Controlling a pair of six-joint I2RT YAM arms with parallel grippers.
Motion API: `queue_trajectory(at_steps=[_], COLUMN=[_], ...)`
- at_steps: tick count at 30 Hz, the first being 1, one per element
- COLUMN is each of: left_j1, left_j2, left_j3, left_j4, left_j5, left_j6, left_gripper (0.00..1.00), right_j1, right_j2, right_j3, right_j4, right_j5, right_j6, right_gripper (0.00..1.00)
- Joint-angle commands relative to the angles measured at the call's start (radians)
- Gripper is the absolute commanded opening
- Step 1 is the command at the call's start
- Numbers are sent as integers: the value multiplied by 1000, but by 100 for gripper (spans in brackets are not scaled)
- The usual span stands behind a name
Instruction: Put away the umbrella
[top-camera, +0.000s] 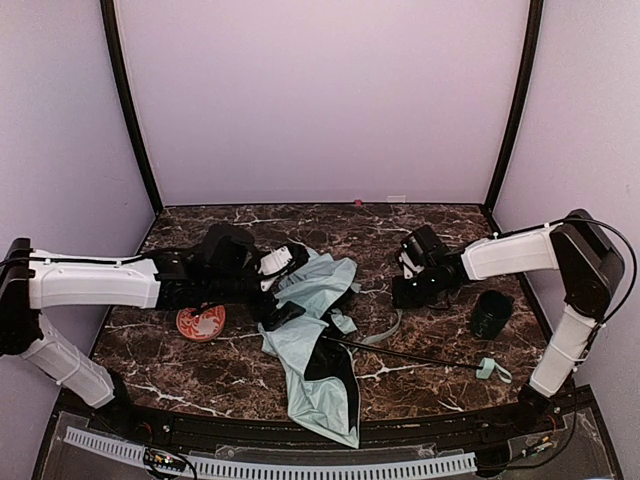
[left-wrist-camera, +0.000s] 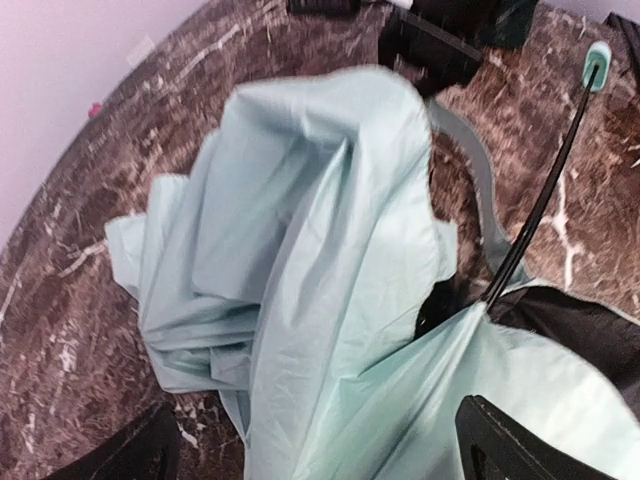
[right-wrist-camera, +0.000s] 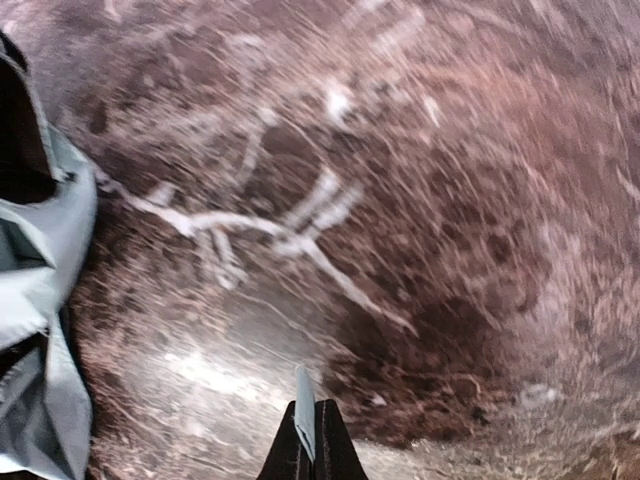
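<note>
The umbrella lies crumpled and half open at the table's middle, mint fabric up and black lining showing. Its thin black shaft runs right to the mint handle. In the left wrist view the fabric fills the frame, with the shaft and handle at the upper right. My left gripper is open, and its fingers straddle the fabric. My right gripper is shut on a thin mint strap of the umbrella, which curves back to the canopy.
A dark green cup stands at the right, near the right arm. An orange-red disc lies under the left arm. Purple walls close off the back and both sides. The right wrist view is motion-blurred over brown marble tabletop.
</note>
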Motion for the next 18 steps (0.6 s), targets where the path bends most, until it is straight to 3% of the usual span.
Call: queue_trajectory(at_steps=[1, 8, 9, 14, 16, 18], left_j1=[56, 71, 71, 70, 71, 71], left_j2=[138, 314, 331, 318, 265, 200], left_j3=[20, 53, 48, -25, -66, -89], left_j4=[56, 116, 127, 202, 266, 291], left_j5=[66, 166, 179, 287, 295, 283], left_j6=[23, 120, 123, 134, 137, 138], left_gripper=[99, 99, 94, 39, 4, 0], right_j1=[-14, -33, -36, -69, -90, -110], right_j2=[-22, 13, 21, 39, 54, 76], right_j3=[48, 41, 42, 40, 61, 100], right_j4=[102, 271, 292, 418, 451, 466], right_j5=[-56, -172, -179, -216, -224, -238], right_j6=[-97, -177, -180, -173, -183, -199], right_gripper=[0, 0, 0, 0, 0, 0])
